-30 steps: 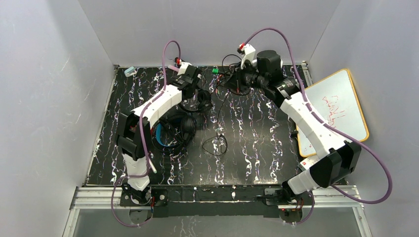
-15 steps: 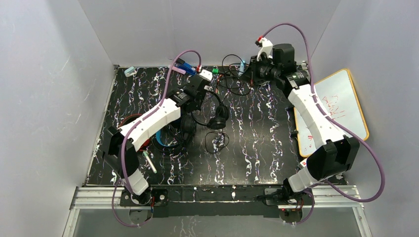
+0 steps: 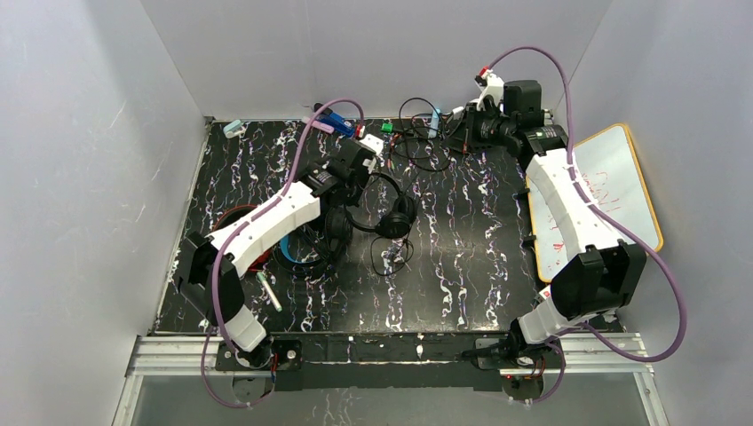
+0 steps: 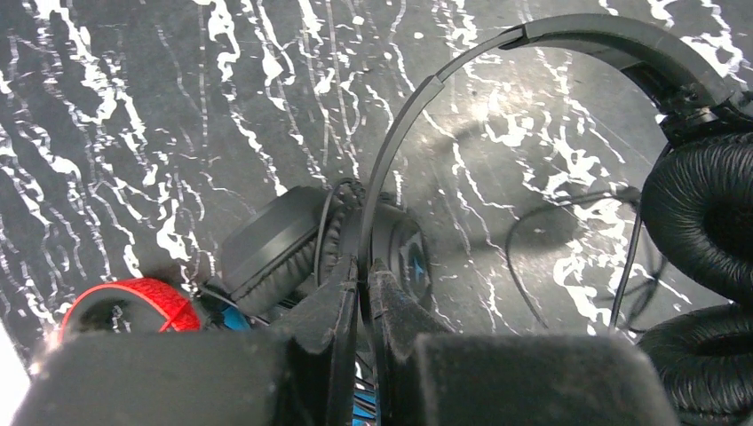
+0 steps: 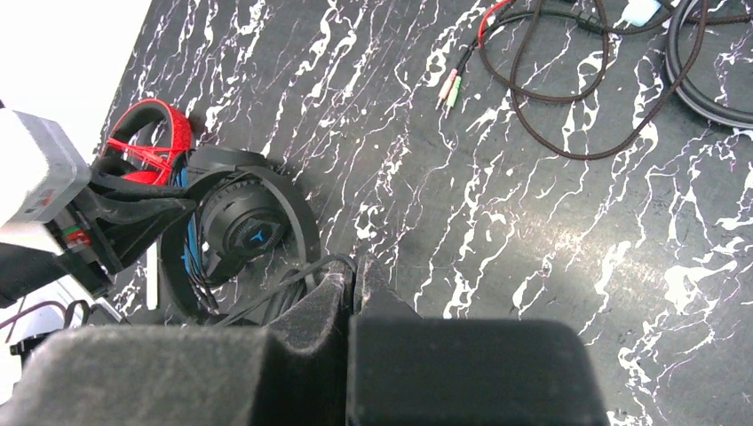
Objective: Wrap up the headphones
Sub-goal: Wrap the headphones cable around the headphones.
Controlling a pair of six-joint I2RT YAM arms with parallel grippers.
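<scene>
The all-black headphones [image 3: 396,214] hang off the table, and my left gripper [image 3: 358,170] is shut on their thin headband [image 4: 417,98]. Their padded earcups [image 4: 701,209] fill the right of the left wrist view. Under them on the table lie the black pair with the blue headband [image 4: 293,244] and the red pair [image 4: 133,297], also seen as the black and blue pair [image 5: 240,222] and the red pair [image 5: 151,133]. My right gripper [image 3: 457,124], at the back of the table, is shut on a thin black cable [image 5: 293,284]. A loose loop of cable [image 3: 391,257] rests on the table.
A tangle of other cables [image 3: 417,142] lies at the back, with a brown cable [image 5: 550,98] and pink and green jacks [image 5: 448,89]. A whiteboard [image 3: 613,191] leans at the right. A pen [image 3: 269,291] lies front left, and small blue items [image 3: 333,120] sit at the back.
My left gripper has carried the all-black headphones rightward and toward the front. My right gripper has drawn back and right with the cable. The cable loop on the table has shrunk.
</scene>
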